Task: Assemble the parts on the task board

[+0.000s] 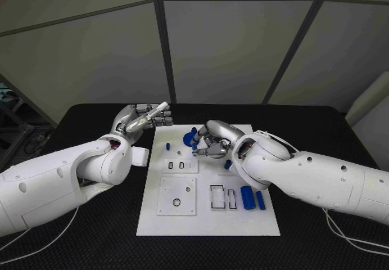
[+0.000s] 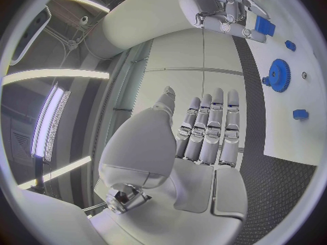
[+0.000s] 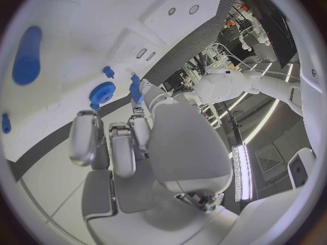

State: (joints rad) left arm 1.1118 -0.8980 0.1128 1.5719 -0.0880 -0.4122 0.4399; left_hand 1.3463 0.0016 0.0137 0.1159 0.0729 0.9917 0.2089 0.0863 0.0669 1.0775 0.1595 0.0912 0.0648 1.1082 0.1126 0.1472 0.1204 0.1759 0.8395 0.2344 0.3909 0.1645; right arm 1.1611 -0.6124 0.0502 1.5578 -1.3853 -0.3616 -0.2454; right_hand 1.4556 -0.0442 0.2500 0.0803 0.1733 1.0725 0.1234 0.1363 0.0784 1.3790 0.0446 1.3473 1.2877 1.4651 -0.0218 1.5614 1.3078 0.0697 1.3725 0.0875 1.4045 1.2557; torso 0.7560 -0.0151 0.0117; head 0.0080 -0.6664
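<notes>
The white task board lies in the middle of the black table. My right hand hovers over its far end with fingers curled. It pinches a small blue part at its fingertips, just beside the blue gear that sits on the board. My left hand is raised at the board's far left corner, fingers straight and side by side, holding nothing. A small blue peg stands left of the gear. Two blue cylinders lie on the board's right side.
Several recessed slots and a square plate with holes mark the board's middle. Another small blue piece lies under my right wrist. Black table surrounds the board, and cables trail along the right.
</notes>
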